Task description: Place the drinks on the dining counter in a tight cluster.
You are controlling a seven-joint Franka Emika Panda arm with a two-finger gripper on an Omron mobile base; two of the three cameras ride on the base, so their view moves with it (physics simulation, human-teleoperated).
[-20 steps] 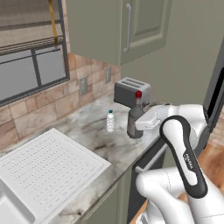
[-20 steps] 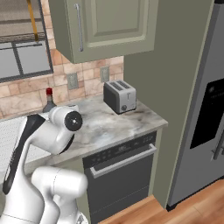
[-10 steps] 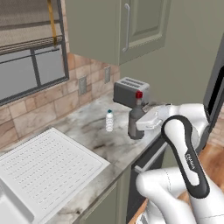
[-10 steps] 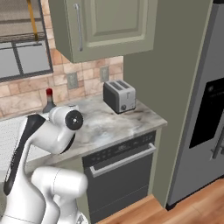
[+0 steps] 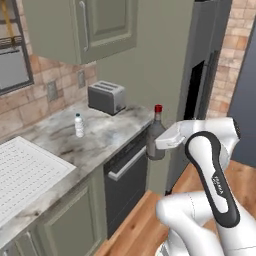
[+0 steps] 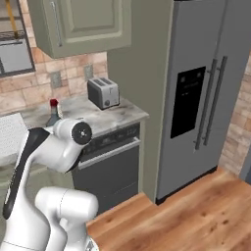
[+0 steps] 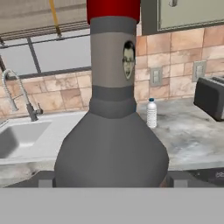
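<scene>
- The dark grey bottle with the red cap (image 5: pixel 156 135) sits in the claw (image 5: pixel 159 146), lifted off the worktop (image 5: pixel 105 132) and hanging in the air just past its front edge, above the dark dishwasher front (image 5: pixel 125 172).
- The claw is closed around the bottle's wide lower body, its jaws standing broad to fit that width; in the hand view the bottle (image 7: pixel 113 113) stands upright and very close, with a small face label on its neck.
- In the right base view the bottle's red cap and neck (image 6: pixel 53 112) show just behind the white arm's upper joint.
- The small clear bottle with the blue cap (image 5: pixel 78 125) stands upright on the marble worktop, well apart from the held bottle and to the left of the toaster (image 5: pixel 106 97); in the hand view it (image 7: pixel 151 113) appears just right of the grey bottle.
- The toaster stands at the back of the worktop against the brick wall, below a grey-green wall cupboard (image 5: pixel 85 27).
- A white ribbed draining board (image 5: pixel 25 172) lies on the worktop's near left part.
- The hand view shows a sink (image 7: pixel 19 138) with a curved tap (image 7: pixel 17 94) to the left.
- A tall grey refrigerator (image 6: pixel 208 83) stands right of the worktop, on a wooden floor (image 6: pixel 196 211).
</scene>
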